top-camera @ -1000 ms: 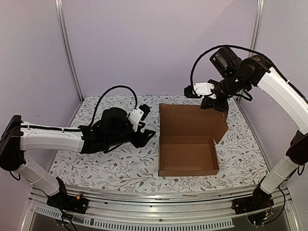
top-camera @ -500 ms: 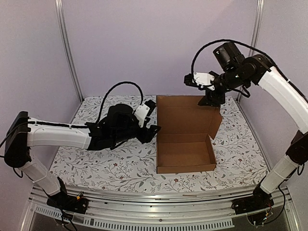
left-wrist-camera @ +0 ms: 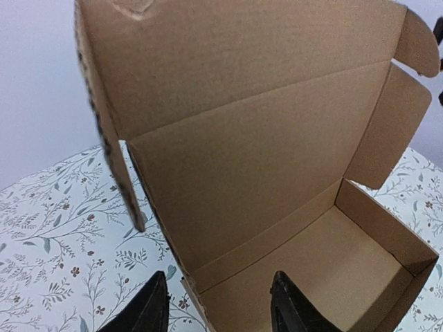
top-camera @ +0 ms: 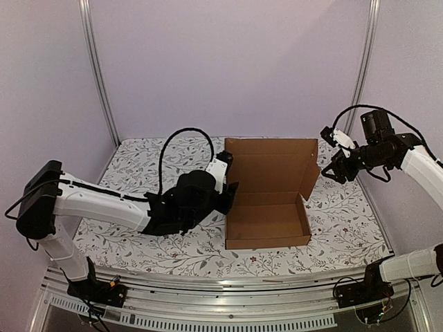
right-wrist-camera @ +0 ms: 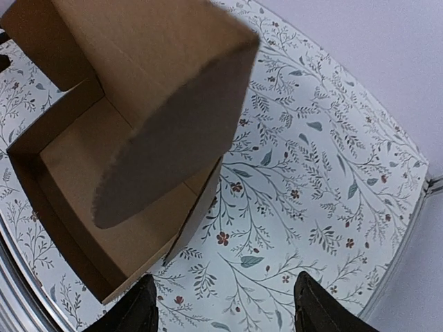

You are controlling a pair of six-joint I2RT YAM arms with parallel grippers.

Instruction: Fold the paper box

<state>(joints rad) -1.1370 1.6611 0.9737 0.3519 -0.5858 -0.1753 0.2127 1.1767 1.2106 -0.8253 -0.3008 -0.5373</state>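
Right fingers (right-wrist-camera: 138,311) quit paper box (top-camera: 266,223), spread empty; left fingers (left-wrist-camera: 152,312) gape astride its wall.

Illumination is bright, even and diffuse; shadows are soft. In the right wrist view, the nearest part of the plain brown corrugated cardboard box (right-wrist-camera: 173,117) is slightly out of focus.

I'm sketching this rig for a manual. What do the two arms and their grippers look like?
Both the left arm and right arm have white shell links with black joints and wrists. A black cable loops over each. The left gripper and right gripper each carry two tapered black fingers.
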